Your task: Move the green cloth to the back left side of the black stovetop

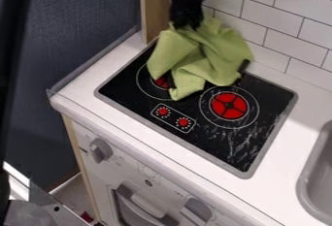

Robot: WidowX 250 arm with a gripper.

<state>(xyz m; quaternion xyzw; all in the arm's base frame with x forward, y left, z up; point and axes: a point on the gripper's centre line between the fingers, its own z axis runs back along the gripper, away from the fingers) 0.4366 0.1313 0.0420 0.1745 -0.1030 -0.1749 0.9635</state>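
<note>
The black gripper [186, 22] hangs down at the top of the view, over the back of the stove [224, 145]. A green cloth [201, 55] is bunched directly under it, its upper folds gathered around the gripper's tip. The cloth drapes down over the rear and left part of the black cooktop and partly covers the left red burner [162, 82]. Whether the cloth is pinched or just touched, I cannot tell, since folds hide the tip. The right red burner [229, 105] lies uncovered beside the cloth's lower right edge.
A grey sink [314, 181] is at the right edge. White wall tiles [282, 43] stand behind the counter [91, 91], with a wooden post [154, 11] at the back left. Two red knobs [183, 122] are printed or set at the stove's front.
</note>
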